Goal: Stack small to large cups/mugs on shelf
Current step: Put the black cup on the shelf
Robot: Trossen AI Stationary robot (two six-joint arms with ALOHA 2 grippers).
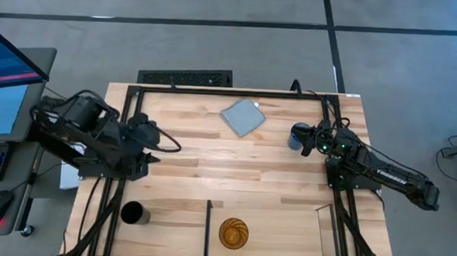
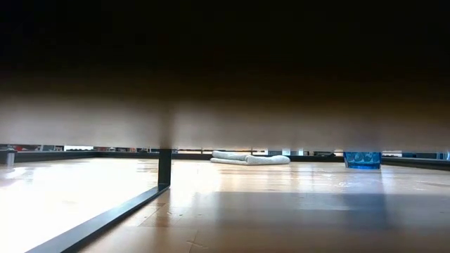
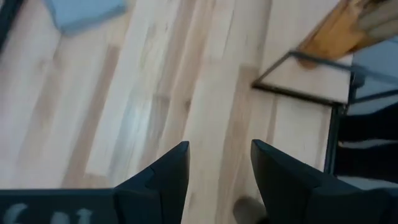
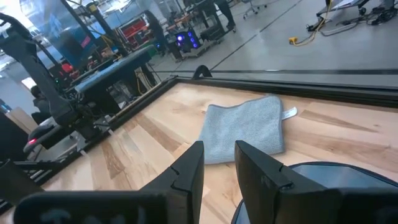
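The right pincer (image 1: 305, 140) sits at the blue cup (image 1: 298, 136) near the desk's right edge, fingers slightly spread; a careless closing could tip it. The left pincer (image 1: 156, 137) hovers spread. The black cup (image 1: 132, 212) and amber tumbler (image 1: 233, 232) wait on the shelf (image 1: 270, 224). The desk (image 1: 203, 166) is pale wood, concrete floor around.

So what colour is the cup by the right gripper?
Blue; the high view shows it best.
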